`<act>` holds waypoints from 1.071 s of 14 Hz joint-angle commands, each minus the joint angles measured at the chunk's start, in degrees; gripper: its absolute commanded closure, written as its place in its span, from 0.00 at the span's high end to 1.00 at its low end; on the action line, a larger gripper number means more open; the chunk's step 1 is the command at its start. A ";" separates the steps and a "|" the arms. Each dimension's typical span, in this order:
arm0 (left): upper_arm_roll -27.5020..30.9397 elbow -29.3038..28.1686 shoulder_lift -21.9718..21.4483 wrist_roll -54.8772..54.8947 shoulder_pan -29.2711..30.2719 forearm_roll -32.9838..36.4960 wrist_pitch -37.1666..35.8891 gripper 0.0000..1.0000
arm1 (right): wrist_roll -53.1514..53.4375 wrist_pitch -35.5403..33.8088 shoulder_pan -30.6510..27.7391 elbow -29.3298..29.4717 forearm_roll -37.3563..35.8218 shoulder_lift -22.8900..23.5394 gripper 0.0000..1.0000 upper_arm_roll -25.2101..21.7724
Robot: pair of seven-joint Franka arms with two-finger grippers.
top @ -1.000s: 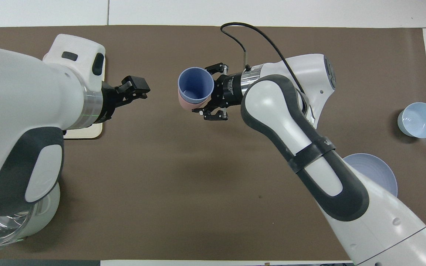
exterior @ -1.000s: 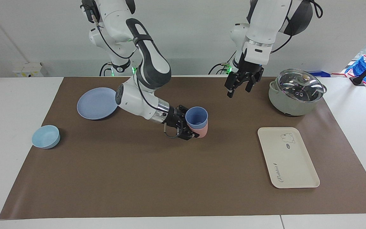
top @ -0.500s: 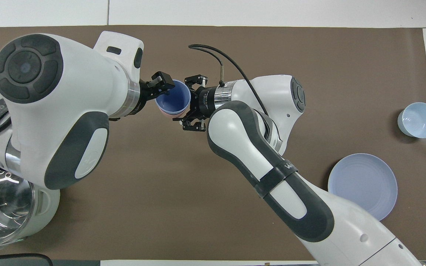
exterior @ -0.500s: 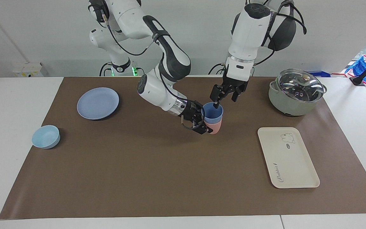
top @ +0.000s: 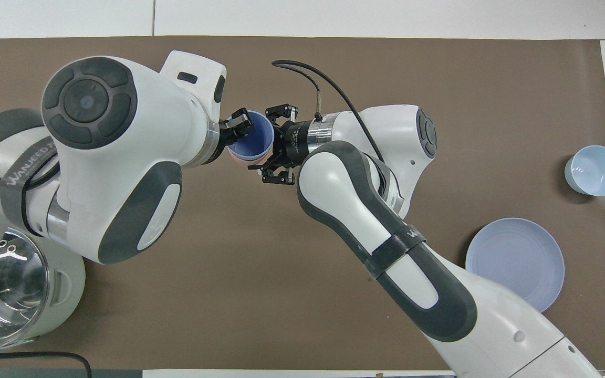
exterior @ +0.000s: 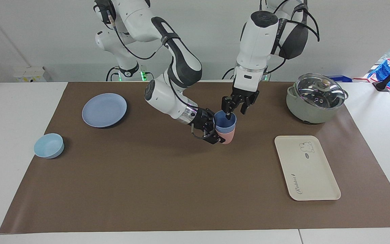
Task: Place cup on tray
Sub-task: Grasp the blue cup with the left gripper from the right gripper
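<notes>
The periwinkle cup [exterior: 225, 122] [top: 256, 137] sits nested inside a pink tumbler [exterior: 228, 137] [top: 237, 157] over the middle of the mat. My right gripper [exterior: 217, 131] [top: 266, 146] reaches in sideways and is shut on the pink tumbler. From above, my left gripper [exterior: 235, 113] [top: 239, 128] stands astride the cup's rim. One fingertip [exterior: 228, 116] is inside the cup, the other is outside, and a gap shows between them. The cream tray [exterior: 306, 169] lies toward the left arm's end of the table. The overhead view hides it under the left arm.
A lidded pot [exterior: 315, 98] [top: 8, 294] stands nearer to the robots than the tray. A blue plate [exterior: 104, 110] [top: 515, 262] and a light-blue bowl [exterior: 48, 145] [top: 594, 170] lie toward the right arm's end.
My right arm carried the nested cups toward the left arm's end of the table. My left gripper came down from beside the pot onto the cup's rim, and its fingers drew closer together.
</notes>
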 commanded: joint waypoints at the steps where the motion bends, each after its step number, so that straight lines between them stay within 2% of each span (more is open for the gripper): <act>1: 0.53 0.27 0.67 -1.29 -0.69 1.39 1.20 0.57 | -0.01 0.69 -0.08 -1.30 1.41 -1.19 0.00 0.08; 6: 0.53 0.44 1.46 -1.46 -0.96 2.00 0.85 0.17 | -0.09 1.65 0.01 -1.30 1.41 -1.10 0.00 0.17; 7: 0.53 0.44 1.46 -1.46 -0.96 2.35 0.59 0.02 | -0.01 1.92 0.10 -1.38 1.41 -1.10 0.00 0.17; 15: 0.62 3.42 0.93 -1.38 -0.96 2.27 -3.27 0.00 | -0.18 1.75 -0.08 -1.38 1.41 -1.10 0.00 0.08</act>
